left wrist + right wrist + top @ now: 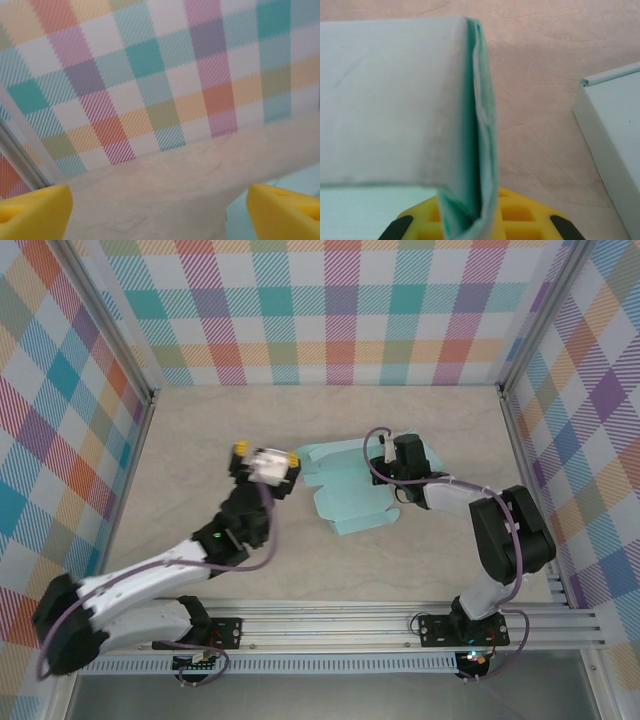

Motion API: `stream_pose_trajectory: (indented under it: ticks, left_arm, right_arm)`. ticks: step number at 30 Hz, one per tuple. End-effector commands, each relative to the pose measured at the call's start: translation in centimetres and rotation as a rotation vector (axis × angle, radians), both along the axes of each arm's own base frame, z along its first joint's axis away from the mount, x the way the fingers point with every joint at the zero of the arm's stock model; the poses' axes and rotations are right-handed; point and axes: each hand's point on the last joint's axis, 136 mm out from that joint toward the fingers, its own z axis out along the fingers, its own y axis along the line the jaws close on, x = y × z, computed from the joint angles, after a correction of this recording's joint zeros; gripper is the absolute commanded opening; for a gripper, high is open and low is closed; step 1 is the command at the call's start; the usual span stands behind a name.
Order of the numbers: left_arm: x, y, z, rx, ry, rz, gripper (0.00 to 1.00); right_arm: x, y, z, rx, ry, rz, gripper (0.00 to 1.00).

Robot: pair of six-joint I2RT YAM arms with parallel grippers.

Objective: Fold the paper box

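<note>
Pastel plaid walls (340,310) surround a beige, marbled tabletop (200,430)

High overhead, close wrists, shared box (345,495)

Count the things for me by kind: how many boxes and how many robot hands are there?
Light teal paper box: 1
Robot hands: 2 (left hand, right hand)
Total: 3

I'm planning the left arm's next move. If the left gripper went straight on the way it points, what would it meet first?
The left gripper would probably meet the plaid wall first, passing over bare table; the paper box lies off to its right. Depth is unclear.
</note>
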Motion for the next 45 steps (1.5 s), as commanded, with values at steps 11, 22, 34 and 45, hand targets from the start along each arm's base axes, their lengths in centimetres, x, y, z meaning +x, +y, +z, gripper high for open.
stream_pose_trajectory:
  ticks: [11,22,34,45]
  left_arm:
    - [-0.4,2.7,-5.8,-0.486,0.501,0.013,1.00]
    - [3.6,-3.4,-8.0,-0.547,0.673,-0.141,1.00]
    - [5.2,-4.9,-10.2,-0.567,0.756,-0.156,1.00]
    - [6.0,-5.5,-12.6,-0.552,0.818,-0.139,1.00]
  right_arm:
    - [-4.6,-0.7,1.1,0.061,0.094,-0.132,0.00]
    - [-6.8,-0.5,1.0,0.092,0.139,-0.196,0.00]
    - [-7.2,1.0,1.4,0.113,0.158,-0.184,0.00]
    - [-7.4,1.6,2.6,0.147,0.145,-0.172,0.00]
